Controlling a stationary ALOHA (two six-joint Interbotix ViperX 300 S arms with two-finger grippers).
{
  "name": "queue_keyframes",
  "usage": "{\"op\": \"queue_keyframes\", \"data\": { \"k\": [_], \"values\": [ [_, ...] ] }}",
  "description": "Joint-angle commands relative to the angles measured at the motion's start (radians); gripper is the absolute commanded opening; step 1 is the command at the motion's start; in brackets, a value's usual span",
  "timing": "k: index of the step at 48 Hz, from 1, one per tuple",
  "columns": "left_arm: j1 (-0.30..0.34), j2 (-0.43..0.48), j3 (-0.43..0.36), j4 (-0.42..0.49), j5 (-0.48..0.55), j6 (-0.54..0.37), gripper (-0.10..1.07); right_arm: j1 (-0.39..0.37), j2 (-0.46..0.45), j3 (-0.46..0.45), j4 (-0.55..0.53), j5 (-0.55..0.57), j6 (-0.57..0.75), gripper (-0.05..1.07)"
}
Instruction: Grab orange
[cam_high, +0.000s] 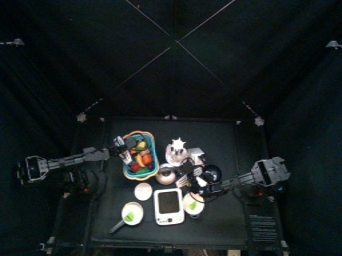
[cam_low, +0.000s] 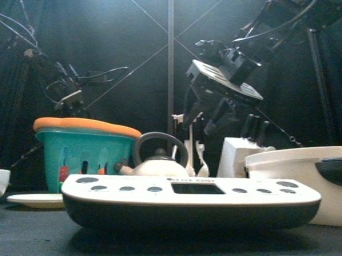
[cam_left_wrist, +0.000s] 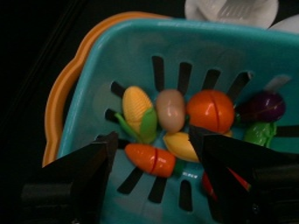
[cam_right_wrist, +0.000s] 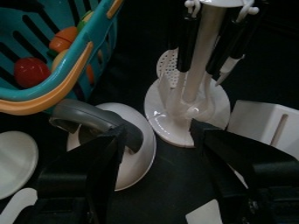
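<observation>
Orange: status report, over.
Left gripper open over the teal basket. Orange inside, ungrasped, crowded by toy vegetables. Right gripper open, by utensil stand.

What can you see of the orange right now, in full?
The orange is a small, round, bright orange fruit with a smooth, plastic-looking surface and a faint seam down its middle. It lies inside the teal basket on the slotted floor, among other toy foods: a beige oval piece touches one side and a dark purple piece sits on the other. The open left gripper hovers above, not touching it.
</observation>
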Motion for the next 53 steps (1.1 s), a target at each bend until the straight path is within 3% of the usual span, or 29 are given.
{"op": "queue_keyframes", "data": {
  "k": [1,11,35,53],
  "values": [
    [-0.018,0.032,-0.028,0.003,-0.054,-0.002,0.98,-0.012,-0.034,-0.009,0.0,-0.008,0.003,0.92],
    [-0.029,0.107,-0.054,-0.021,-0.055,-0.008,0.98,-0.009,-0.032,-0.008,0.005,-0.011,0.003,0.92],
    [-0.071,0.17,-0.078,-0.262,-0.049,-0.002,0.99,-0.006,-0.018,-0.008,0.008,-0.037,0.003,0.92],
    [-0.069,0.267,-0.101,-0.302,-0.057,-0.008,0.98,-0.003,-0.009,-0.009,0.012,-0.055,0.003,0.92]
  ]
}}
